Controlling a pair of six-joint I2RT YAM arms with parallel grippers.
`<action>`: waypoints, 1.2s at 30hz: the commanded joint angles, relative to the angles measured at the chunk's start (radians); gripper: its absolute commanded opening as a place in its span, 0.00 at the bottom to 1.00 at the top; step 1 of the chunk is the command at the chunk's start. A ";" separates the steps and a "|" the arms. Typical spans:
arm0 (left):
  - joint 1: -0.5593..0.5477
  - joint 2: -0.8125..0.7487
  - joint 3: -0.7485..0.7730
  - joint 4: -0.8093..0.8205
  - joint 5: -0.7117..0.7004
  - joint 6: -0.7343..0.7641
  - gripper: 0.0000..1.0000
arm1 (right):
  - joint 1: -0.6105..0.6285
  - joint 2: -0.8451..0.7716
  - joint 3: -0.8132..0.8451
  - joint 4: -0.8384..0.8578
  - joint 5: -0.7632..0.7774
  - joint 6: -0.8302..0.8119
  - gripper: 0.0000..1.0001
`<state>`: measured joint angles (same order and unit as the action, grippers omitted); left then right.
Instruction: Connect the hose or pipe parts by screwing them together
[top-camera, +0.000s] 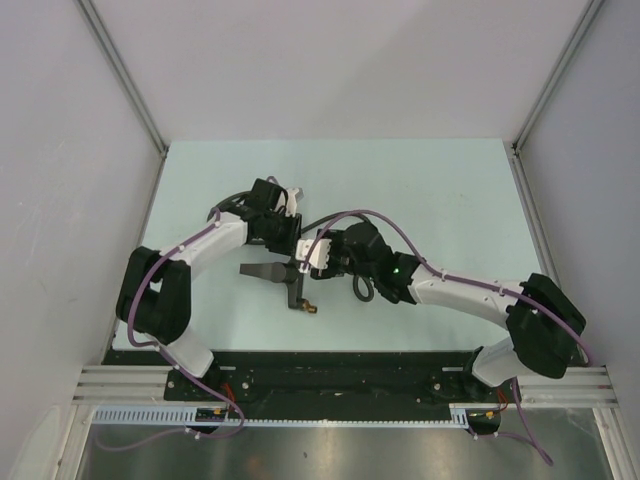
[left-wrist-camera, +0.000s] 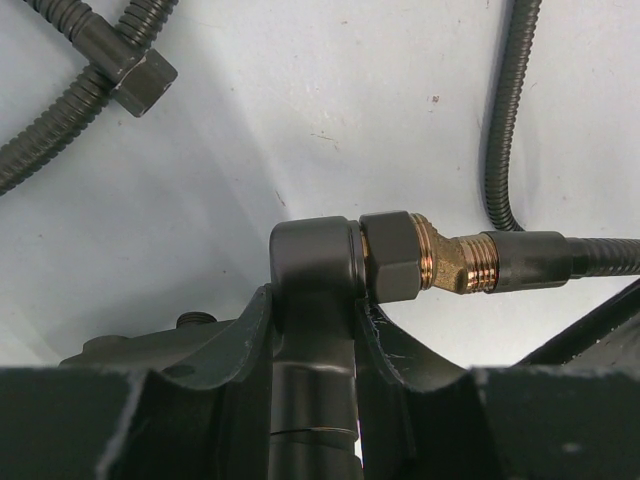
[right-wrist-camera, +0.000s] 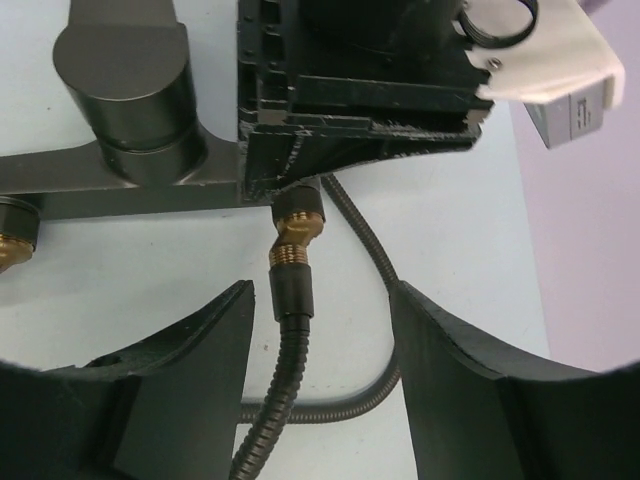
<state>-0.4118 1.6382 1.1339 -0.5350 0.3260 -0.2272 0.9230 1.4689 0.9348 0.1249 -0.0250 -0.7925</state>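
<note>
My left gripper (left-wrist-camera: 315, 300) is shut on one arm of the dark-grey forked fitting (left-wrist-camera: 312, 260). A brass elbow (left-wrist-camera: 450, 262) sticks out of the fitting's hex nut, and the hose's dark collar (left-wrist-camera: 530, 260) sits on its thread. In the right wrist view the hose (right-wrist-camera: 275, 390) runs up to that collar (right-wrist-camera: 291, 292). My right gripper (right-wrist-camera: 320, 300) is open, a finger on each side of the collar with gaps showing. From above, the fitting (top-camera: 290, 285) lies between both grippers at mid-table, a brass tip (top-camera: 312, 307) pointing right.
More ribbed hose with a dark hex nut (left-wrist-camera: 140, 80) lies beyond the fitting in the left wrist view. Hose slack loops under my right gripper (right-wrist-camera: 420, 385). Purple robot cables (top-camera: 400, 235) arch over the right arm. Grey walls (top-camera: 60, 150) enclose the pale table (top-camera: 420, 180).
</note>
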 joint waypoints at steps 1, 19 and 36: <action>0.007 -0.012 0.053 0.013 0.111 -0.027 0.00 | 0.011 0.031 0.006 0.019 -0.001 -0.060 0.64; 0.007 -0.023 0.049 0.013 0.169 -0.018 0.00 | -0.016 0.139 0.009 0.041 -0.004 -0.137 0.61; -0.048 -0.029 0.023 0.099 0.196 -0.026 0.00 | -0.105 0.154 0.009 0.231 -0.340 0.194 0.00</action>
<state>-0.4133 1.6382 1.1347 -0.5354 0.4129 -0.2199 0.8421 1.6119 0.9318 0.1711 -0.1787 -0.8150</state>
